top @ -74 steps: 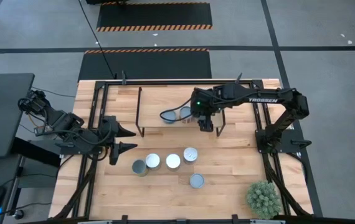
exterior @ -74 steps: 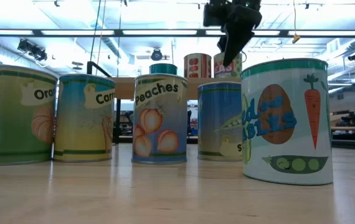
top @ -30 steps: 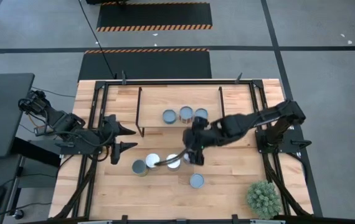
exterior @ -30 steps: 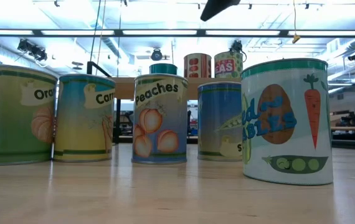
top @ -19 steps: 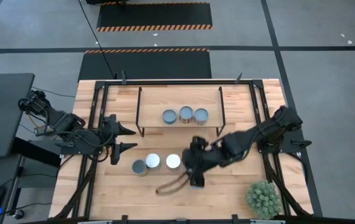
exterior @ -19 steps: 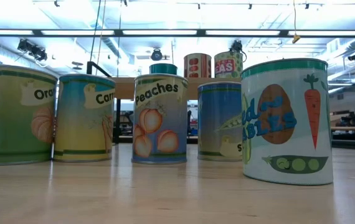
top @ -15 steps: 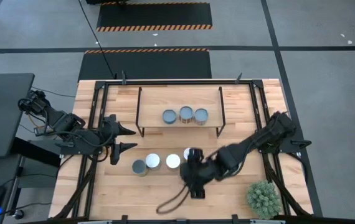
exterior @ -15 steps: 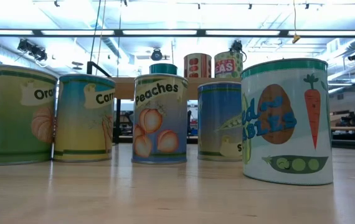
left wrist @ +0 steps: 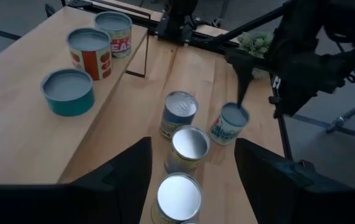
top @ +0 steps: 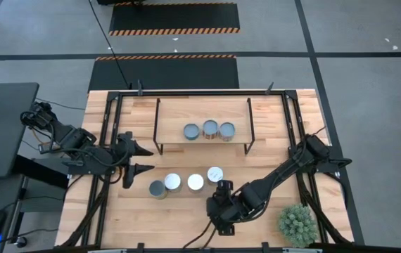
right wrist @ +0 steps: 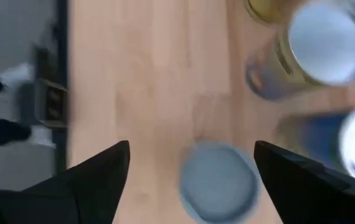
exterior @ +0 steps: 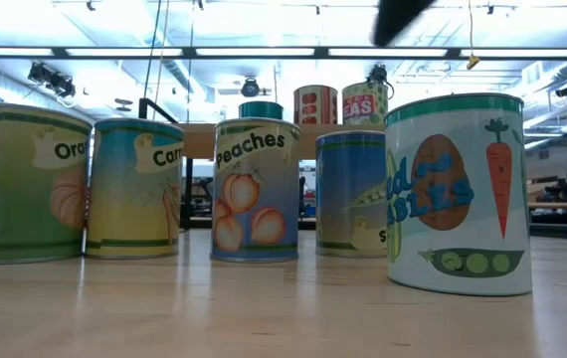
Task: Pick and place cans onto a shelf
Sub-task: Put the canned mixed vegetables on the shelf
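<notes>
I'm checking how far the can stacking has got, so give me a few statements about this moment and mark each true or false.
1. Three cans stand on the shelf. True.
2. The right gripper is shut on a can. False: its fingers stand open above the blue-grey can, nothing held.
3. The plant stands on the shelf. False: it is at a near corner of the table.
4. The left gripper is beside the row of cans, holding nothing. True.
5. The Peaches can lies on its side. False: it is upright.
</notes>
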Robot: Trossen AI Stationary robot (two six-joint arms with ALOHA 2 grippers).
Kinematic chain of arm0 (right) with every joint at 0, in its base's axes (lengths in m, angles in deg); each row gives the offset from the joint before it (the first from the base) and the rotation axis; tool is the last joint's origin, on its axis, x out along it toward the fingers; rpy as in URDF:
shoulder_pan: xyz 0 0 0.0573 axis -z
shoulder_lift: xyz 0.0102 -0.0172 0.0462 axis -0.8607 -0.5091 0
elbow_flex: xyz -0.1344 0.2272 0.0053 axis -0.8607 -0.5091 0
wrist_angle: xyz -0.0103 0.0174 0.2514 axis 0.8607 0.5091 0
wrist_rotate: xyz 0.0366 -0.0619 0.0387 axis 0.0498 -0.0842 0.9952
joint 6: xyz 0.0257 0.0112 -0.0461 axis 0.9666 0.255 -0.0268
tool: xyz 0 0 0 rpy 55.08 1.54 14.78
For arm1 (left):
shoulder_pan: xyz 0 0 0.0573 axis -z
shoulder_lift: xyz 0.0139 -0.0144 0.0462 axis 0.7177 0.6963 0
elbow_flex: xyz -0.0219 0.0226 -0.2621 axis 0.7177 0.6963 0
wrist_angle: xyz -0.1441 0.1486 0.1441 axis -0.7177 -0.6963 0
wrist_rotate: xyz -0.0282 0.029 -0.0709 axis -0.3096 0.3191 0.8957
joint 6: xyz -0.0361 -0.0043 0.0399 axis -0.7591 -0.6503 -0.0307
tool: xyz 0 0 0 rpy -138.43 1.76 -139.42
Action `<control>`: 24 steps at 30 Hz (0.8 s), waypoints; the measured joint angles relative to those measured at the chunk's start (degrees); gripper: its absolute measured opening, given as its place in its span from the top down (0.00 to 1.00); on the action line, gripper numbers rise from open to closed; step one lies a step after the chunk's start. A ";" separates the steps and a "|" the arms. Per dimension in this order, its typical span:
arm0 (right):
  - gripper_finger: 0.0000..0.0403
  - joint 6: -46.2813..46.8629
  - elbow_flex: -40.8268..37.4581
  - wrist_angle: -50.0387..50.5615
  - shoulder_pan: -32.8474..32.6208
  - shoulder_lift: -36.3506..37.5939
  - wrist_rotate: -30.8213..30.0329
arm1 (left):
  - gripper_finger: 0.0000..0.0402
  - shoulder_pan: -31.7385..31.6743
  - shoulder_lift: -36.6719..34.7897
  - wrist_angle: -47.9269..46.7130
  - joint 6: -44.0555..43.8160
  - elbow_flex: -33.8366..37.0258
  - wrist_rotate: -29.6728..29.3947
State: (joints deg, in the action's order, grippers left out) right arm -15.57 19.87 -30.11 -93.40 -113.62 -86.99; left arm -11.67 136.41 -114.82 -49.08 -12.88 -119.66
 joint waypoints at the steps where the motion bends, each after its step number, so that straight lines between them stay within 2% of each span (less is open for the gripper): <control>1: 0.11 0.06 -0.43 -0.16 -0.33 0.07 -0.03 | 0.42 0.00 0.00 0.00 0.00 0.00 0.05; 5: 0.06 -0.76 -1.06 -1.38 -1.53 0.13 -0.07 | 0.42 -0.02 0.00 0.00 -0.02 0.00 0.13; 11: 0.03 -1.16 -1.06 -0.62 -1.71 0.18 -4.08 | 0.42 -0.01 0.00 0.00 -0.40 0.00 0.13; 16: 0.03 -0.59 -3.01 -1.44 -1.78 0.80 -2.33 | 0.42 -0.02 0.00 -0.04 -0.42 0.00 0.11; 24: 0.04 0.63 -12.79 -2.67 -1.38 9.80 -0.90 | 0.42 -0.02 0.00 -0.02 -0.42 0.00 0.05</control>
State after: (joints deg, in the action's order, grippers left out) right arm -14.94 7.07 -32.77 -94.78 -103.82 -87.89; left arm -11.69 136.41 -114.85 -49.49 -12.88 -119.61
